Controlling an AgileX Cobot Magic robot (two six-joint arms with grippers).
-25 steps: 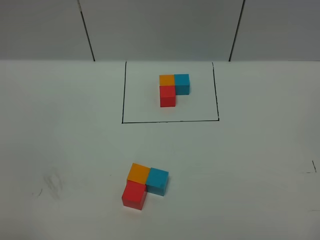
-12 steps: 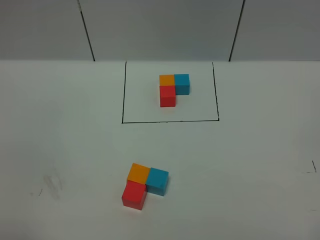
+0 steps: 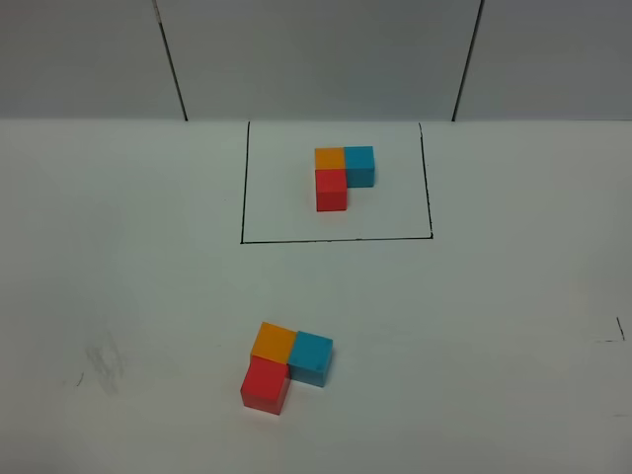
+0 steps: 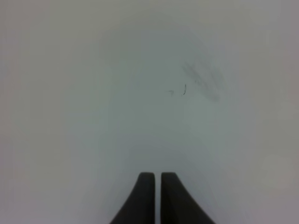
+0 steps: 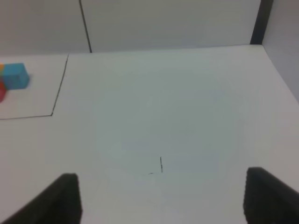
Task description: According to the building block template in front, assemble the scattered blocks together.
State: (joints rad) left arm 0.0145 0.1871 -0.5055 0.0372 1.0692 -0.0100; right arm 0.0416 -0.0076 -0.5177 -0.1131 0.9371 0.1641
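The building block template (image 3: 344,176) stands inside a black-line rectangle at the back centre: orange and cyan-blue cubes side by side, red joined in front of the orange. Its cyan-blue cube (image 5: 15,76) shows at the edge of the right wrist view. Nearer the front, the scattered blocks lie joined in an L, slightly rotated: orange (image 3: 274,342), cyan-blue (image 3: 311,357), red (image 3: 266,384). Neither arm shows in the exterior view. My left gripper (image 4: 157,176) is shut and empty above bare table. My right gripper (image 5: 161,193) stands open with nothing between its fingers.
The white table (image 3: 494,326) carries faint smudges at the front left (image 3: 102,363) and a small pen mark at the right (image 3: 619,330). A grey panelled wall (image 3: 316,54) with dark seams rises behind the table.
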